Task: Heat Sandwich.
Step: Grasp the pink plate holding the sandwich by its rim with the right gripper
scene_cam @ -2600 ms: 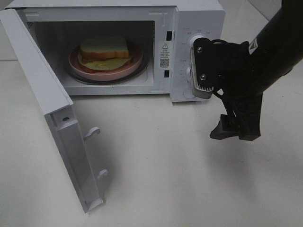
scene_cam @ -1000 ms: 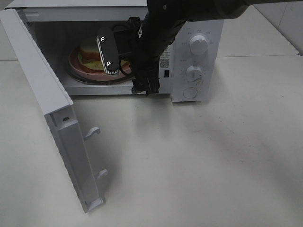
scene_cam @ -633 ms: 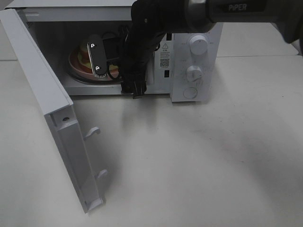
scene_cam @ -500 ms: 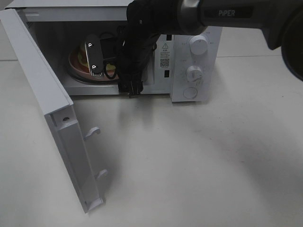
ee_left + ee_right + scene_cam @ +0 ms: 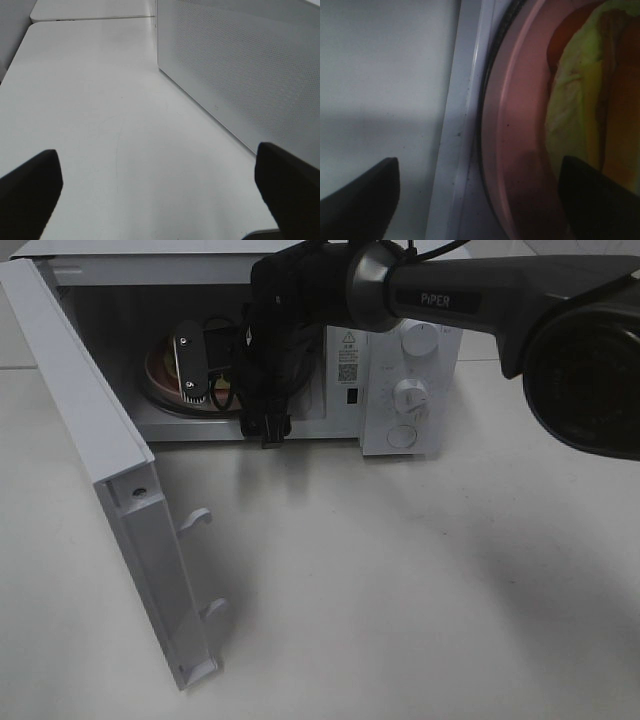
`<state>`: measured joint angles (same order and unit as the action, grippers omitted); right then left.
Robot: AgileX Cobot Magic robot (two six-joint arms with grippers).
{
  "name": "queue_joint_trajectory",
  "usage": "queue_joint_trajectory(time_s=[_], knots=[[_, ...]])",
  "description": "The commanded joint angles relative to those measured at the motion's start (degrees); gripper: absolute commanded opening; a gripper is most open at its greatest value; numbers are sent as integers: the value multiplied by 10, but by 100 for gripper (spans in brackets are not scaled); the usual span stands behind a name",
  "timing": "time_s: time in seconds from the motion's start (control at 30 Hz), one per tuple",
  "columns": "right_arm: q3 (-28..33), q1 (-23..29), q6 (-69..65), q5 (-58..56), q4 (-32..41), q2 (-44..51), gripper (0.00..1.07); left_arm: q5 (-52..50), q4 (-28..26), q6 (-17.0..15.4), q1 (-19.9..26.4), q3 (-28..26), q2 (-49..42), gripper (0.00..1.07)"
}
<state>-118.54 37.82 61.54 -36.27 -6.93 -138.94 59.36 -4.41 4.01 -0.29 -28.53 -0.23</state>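
And there went my right arm (image 5: 470, 300), clean across the front of the microwave (image 5: 420, 300)! A couple of seconds earlier it had hung out at three o'clock, in front of the knobs (image 5: 412, 395). By this moment it had swung left and pushed in through the open mouth at eleven o'clock in the high view. The right gripper (image 5: 480, 197) was spread wide and held nothing. One finger (image 5: 360, 195) hung over the white floor and the other (image 5: 600, 195) over the food, so the pair straddled the rim of the pink plate (image 5: 515, 125). The sandwich (image 5: 585, 100) lay on that plate inside the oven, green and orange filling showing close up. From above my own arm hid nearly all of it. The door (image 5: 90, 440) stood swung out toward eight o'clock, wide open, and nothing about it had shifted. My left gripper (image 5: 160, 195) was also open and empty, hovering over bare table (image 5: 100, 100) beside a white dotted panel (image 5: 250, 65), out of the play. So what did the reach mean? I judged it a line-up on the plate rim, with no contact I could confirm yet. Whether the plate was to be nudged deeper or drawn out, I could not say. Either way the door had to be shut before any heating. The risk I saw was a finger catching the filling rather than the rim.
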Motion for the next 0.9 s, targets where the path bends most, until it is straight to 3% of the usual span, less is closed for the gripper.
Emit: queue_joint_trajectory(time_s=[0.03,0.8,0.9], knots=[[-5,3,-3,-3,1,-6,81,-3,-1,0,1,2,-13,101],[-33,9,-1,15,2,-42,77,-3,6,0,1,2,-13,101],[-33,9,-5,11,1,-44,71,-3,8,0,1,2,-13,101]])
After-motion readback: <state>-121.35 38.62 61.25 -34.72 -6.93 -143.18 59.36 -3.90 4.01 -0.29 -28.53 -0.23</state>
